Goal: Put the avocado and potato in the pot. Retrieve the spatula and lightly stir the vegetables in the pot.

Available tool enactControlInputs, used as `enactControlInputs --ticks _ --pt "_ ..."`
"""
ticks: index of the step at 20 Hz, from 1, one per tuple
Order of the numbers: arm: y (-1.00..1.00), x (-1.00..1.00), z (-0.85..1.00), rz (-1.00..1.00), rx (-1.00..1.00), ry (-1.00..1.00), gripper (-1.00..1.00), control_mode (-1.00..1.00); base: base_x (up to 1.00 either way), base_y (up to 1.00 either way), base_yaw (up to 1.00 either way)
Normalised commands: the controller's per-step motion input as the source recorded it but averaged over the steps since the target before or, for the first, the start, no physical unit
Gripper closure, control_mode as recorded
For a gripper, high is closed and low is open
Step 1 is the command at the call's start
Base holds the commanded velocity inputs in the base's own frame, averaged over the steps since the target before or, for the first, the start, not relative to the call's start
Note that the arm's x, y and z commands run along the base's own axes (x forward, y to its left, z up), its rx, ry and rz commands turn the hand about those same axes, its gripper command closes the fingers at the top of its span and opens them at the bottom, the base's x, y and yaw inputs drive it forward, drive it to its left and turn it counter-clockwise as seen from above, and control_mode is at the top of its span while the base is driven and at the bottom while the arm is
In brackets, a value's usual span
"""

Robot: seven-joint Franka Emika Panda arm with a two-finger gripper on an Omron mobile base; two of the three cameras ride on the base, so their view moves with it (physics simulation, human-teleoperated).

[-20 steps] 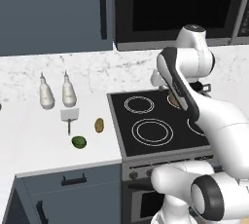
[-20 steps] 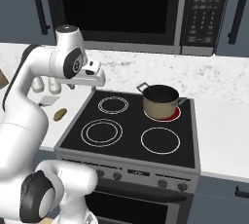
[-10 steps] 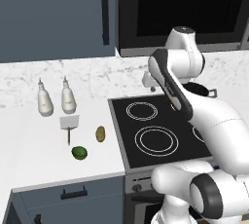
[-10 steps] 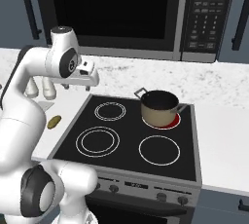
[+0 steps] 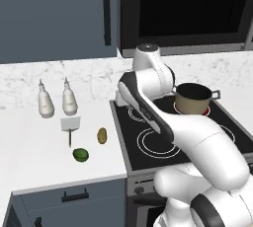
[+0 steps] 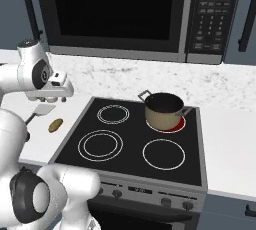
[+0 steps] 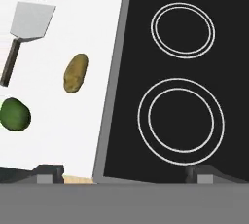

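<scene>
The pot (image 5: 193, 98) sits on the back right ring of the stove (image 6: 131, 144), and that ring glows red under it. Its inside looks dark, and I see no food in it. In the right base view the pot (image 6: 164, 110) has a small grey handle on each side.

The avocado (image 5: 80, 155) and the potato (image 5: 102, 135) lie on the white counter (image 5: 29, 142), left of the stove. The potato is near the stove's edge. The avocado is closer to the front edge of the counter. The 2 are apart and do not touch. The spatula (image 5: 70, 127) lies flat just behind them, with its grey blade toward the 2 white bottles (image 5: 57, 99). In the hand view, the spatula (image 7: 24, 34), the potato (image 7: 76, 72) and the avocado (image 7: 14, 114) all lie on the left, beside the black stove top.

The gripper (image 7: 124, 174) hangs over the left edge of the stove and looks down. Its 2 tips are spread wide, with nothing between them.

0.5 s ago the arm stood more upright over the stove. It has now swung left, toward the counter. The base cameras have not moved, so the rest of the scene sits the same. The food, the spatula and the pot lie where they did.
</scene>
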Motion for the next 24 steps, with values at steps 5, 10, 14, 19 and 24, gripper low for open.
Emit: enactControlInputs --ticks 5,10,14,19,24 --pt "1.0 -0.08 -0.56 0.14 -0.03 0.03 -1.0 -1.0 0.0 0.0 0.0" --pt "0.93 0.0 -0.48 0.1 0.0 0.04 -1.0 -1.0 0.0 0.0 0.0" --pt "0.86 0.0 -0.49 0.07 0.0 0.05 -1.0 -1.0 0.0 0.0 0.0" --pt "0.58 0.02 -0.52 0.05 0.0 0.04 -1.0 -1.0 0.0 0.0 0.0" --pt "0.28 0.19 -0.48 0.01 0.0 0.05 -1.0 -1.0 0.0 0.0 0.0"
